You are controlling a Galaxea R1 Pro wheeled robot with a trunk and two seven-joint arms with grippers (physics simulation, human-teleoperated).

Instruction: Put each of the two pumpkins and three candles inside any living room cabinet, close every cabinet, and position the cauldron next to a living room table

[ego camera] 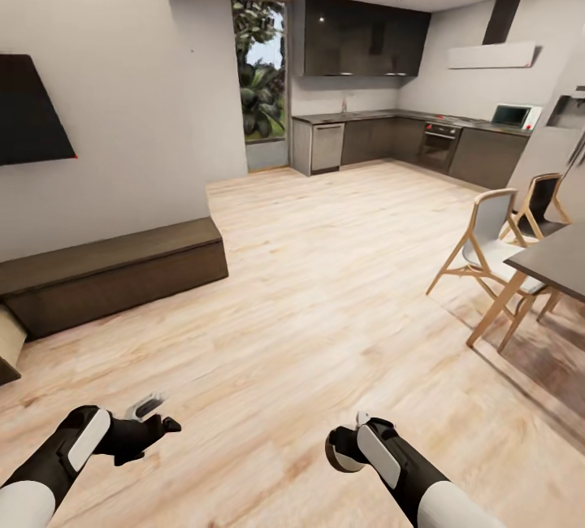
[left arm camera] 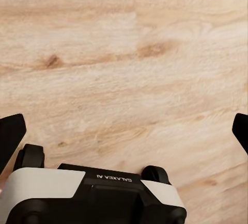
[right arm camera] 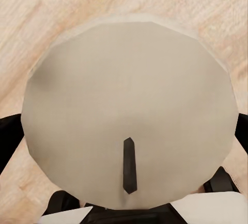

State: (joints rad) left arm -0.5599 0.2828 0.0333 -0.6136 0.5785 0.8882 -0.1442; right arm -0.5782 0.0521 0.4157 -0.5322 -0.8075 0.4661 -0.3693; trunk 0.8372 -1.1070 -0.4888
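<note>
Nearest to me, the right gripper (ego camera: 345,448) sits low over the wood floor (ego camera: 325,300), and in the right wrist view I see a candle (right arm camera: 129,110) seated between its dark fingers (right arm camera: 10,136), which press in at either side of the beige body. The flat round top faces the wrist camera with the small dark wick (right arm camera: 129,164) standing off it, so the candle's axis runs along the line of the fingers, wick end toward the wrist. In the head view the candle shows at that gripper as a pale rounded shape beside the fingers.

The left gripper (ego camera: 158,418) is beside it to the left, also low over the floor. In the left wrist view its fingertips (left arm camera: 10,133) stand wide apart with bare boards between them; it holds nothing.

The cabinet (ego camera: 114,272) lies far left along the wall, a long low dark-brown unit, a drawer pulled out at its left end.

The dark table (ego camera: 561,256) is at right, with pale chairs (ego camera: 487,244).
</note>
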